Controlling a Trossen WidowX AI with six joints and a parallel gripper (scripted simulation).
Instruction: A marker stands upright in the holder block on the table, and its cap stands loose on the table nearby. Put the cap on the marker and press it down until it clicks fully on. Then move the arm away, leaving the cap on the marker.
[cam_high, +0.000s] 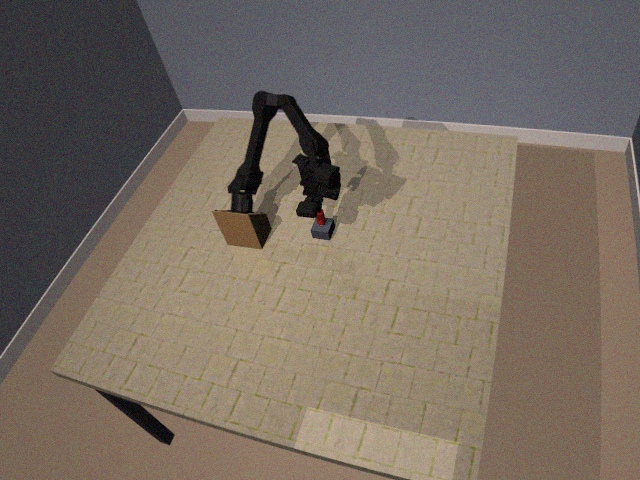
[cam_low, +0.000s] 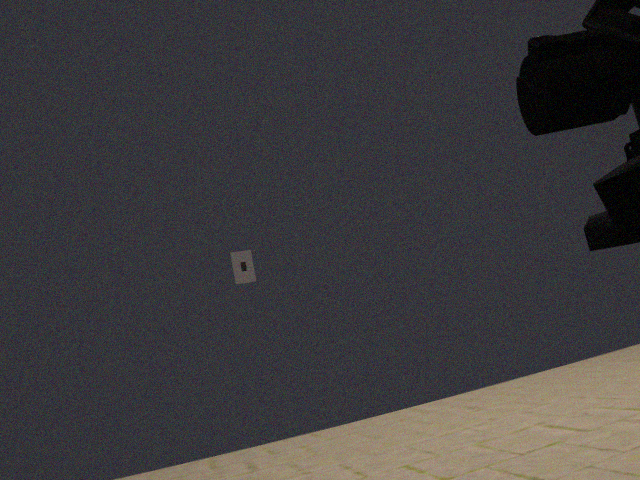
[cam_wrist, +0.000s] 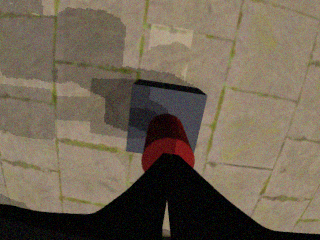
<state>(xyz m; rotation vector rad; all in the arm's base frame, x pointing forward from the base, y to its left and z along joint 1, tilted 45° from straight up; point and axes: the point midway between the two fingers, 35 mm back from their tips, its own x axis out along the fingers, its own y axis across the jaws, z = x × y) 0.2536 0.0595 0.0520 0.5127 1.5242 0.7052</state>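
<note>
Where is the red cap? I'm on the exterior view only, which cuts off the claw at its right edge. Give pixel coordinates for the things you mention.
Observer: The red cap (cam_high: 320, 218) (cam_wrist: 157, 152) stands upright over the holder block (cam_high: 321, 233) (cam_wrist: 187, 105).

Operator: Is the claw (cam_high: 308, 208) (cam_low: 612, 232) (cam_wrist: 168, 162) open?

Observer: No, the wrist view shows its fingertips together.

Operator: And what is the arm mounted on?

Observer: A brown block (cam_high: 240, 229), in the top view.
</note>
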